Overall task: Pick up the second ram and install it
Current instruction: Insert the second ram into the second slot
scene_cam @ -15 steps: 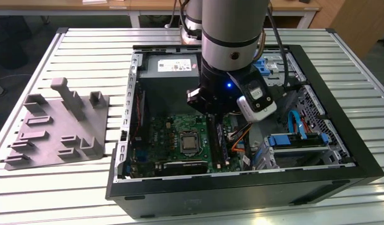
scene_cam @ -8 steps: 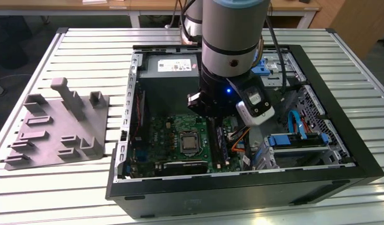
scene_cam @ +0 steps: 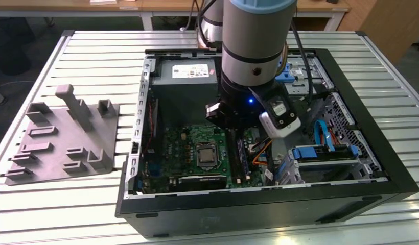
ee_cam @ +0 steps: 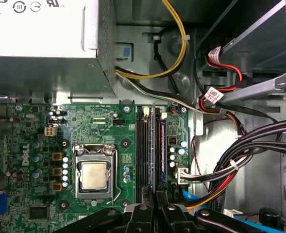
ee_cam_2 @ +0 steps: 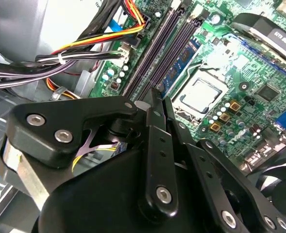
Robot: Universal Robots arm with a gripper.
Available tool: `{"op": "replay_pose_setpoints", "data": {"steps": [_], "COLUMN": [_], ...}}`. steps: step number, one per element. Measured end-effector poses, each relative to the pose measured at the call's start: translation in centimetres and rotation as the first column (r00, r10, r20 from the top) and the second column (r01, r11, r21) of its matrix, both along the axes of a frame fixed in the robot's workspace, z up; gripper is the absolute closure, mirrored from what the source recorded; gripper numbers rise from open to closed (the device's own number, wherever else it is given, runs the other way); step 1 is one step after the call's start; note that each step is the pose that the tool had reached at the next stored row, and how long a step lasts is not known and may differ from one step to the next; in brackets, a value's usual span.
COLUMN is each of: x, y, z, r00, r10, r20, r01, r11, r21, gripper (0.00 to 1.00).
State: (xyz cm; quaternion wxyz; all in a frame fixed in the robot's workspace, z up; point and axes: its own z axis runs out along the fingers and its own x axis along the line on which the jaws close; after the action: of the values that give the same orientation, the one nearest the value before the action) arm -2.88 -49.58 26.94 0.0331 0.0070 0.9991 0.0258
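Note:
In the first wrist view the second ram (ee_cam: 155, 145) shows edge-on as a thin dark strip, standing over the memory slots (ee_cam: 143, 145) of the green motherboard (ee_cam: 99, 126). My gripper (ee_cam: 155, 194) is shut on its near end. Right beside it, another stick with a blue label (ee_cam: 162, 141) sits in a slot, also seen in the second wrist view (ee_cam_2: 179, 65). There my fingertips (ee_cam_2: 152, 99) meet just above the slots. In the exterior view the gripper (scene_cam: 233, 133) reaches down into the open black computer case (scene_cam: 373, 168).
A CPU socket (ee_cam: 94, 174) lies close to the slots. The power supply (ee_cam: 41, 43) and bundles of black, red and yellow cables (ee_cam: 249, 150) crowd the case. A grey moulded tray (scene_cam: 60, 143) rests on the slatted table at the exterior view's left.

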Motion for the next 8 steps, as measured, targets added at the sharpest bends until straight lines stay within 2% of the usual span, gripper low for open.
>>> {"op": "replay_pose_setpoints", "data": {"steps": [8], "x": [0.15], "y": [-0.01], "z": [-0.17], "r00": [1.0], "r10": [0.001], "r20": [0.0001], "r01": [-0.001], "r11": [1.0], "r21": [-0.0031], "gripper": [0.86]}}
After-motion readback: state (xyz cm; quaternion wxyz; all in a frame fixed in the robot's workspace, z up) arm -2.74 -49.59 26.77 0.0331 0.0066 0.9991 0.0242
